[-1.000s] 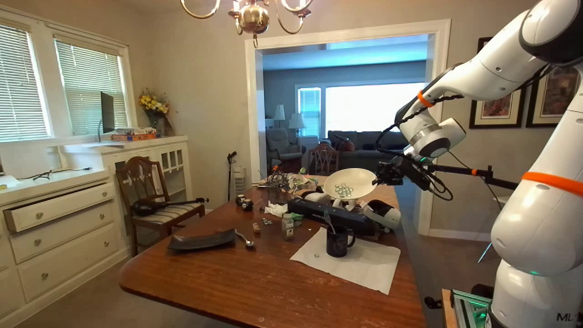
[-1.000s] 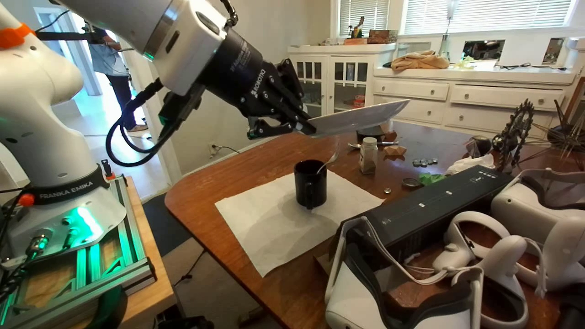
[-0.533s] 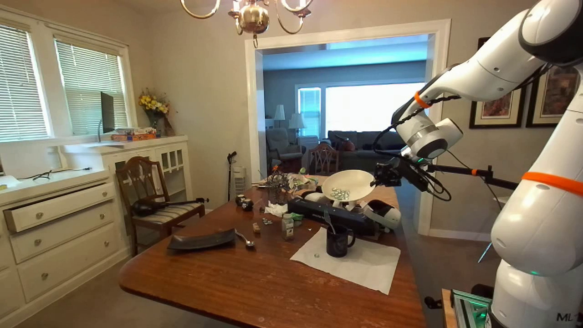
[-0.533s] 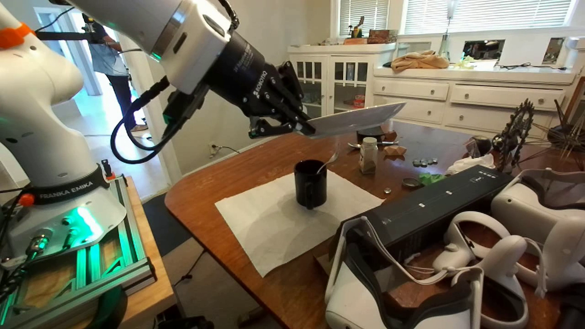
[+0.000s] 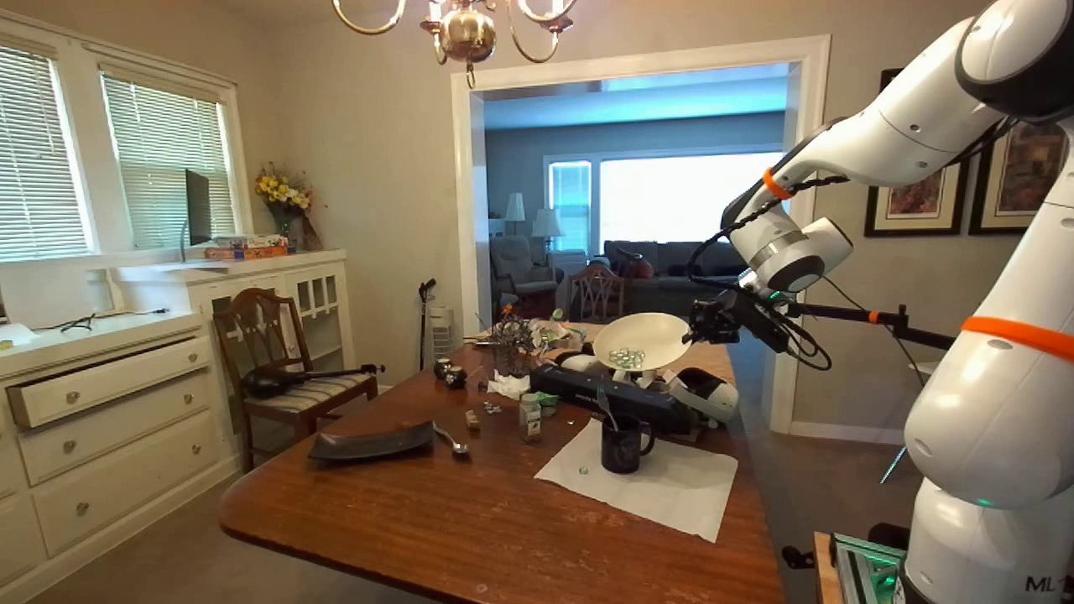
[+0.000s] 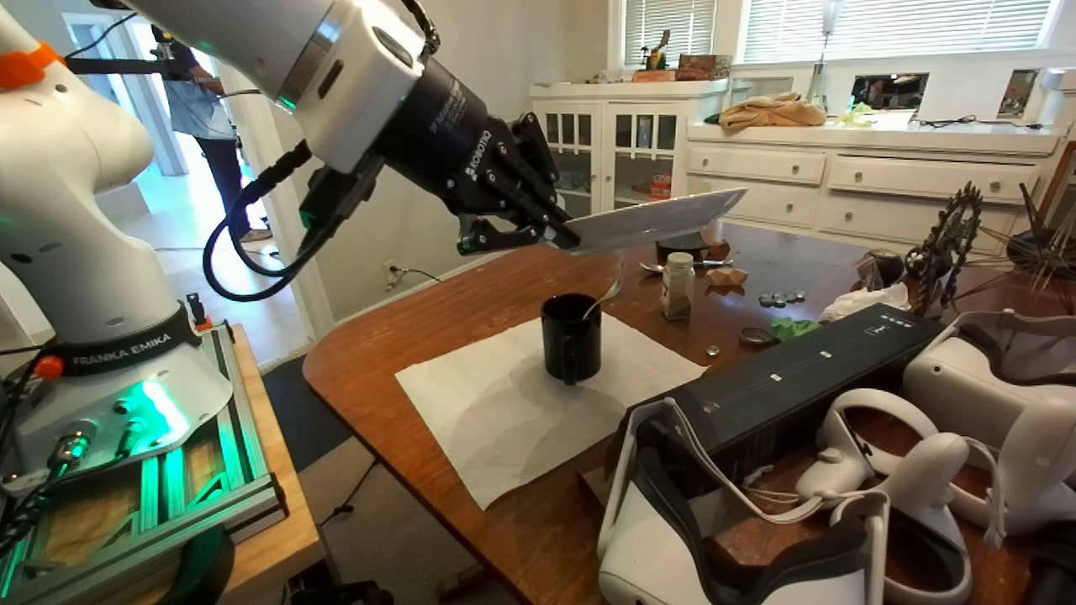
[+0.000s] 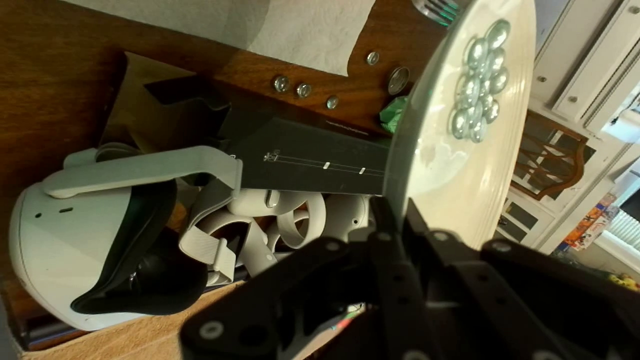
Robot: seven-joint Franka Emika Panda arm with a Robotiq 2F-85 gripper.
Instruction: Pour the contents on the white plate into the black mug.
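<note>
beads (image 7: 471, 91) on plate (image 7: 465, 185) above table (image 5: 436, 520)

1. Cannot see the floor of the black mug (image 6: 572, 338) in either exterior view, nor the lower end of the fork (image 6: 609, 294) inside it.
2. Cannot count the glass pieces (image 5: 626, 360), too small in an exterior view.
3. Cannot see them behind the side of the white plate (image 6: 660, 223) in an exterior view.
4. Lose the plate's far end at the top edge of the wrist view, and some rim in the pinch of the gripper (image 7: 399, 217).
5. Cannot read the label of the jar (image 6: 677, 290).
6. Lose part of the near headset (image 6: 643, 538) below the bottom edge.
7. Lose the top of the chandelier (image 5: 467, 35).
</note>
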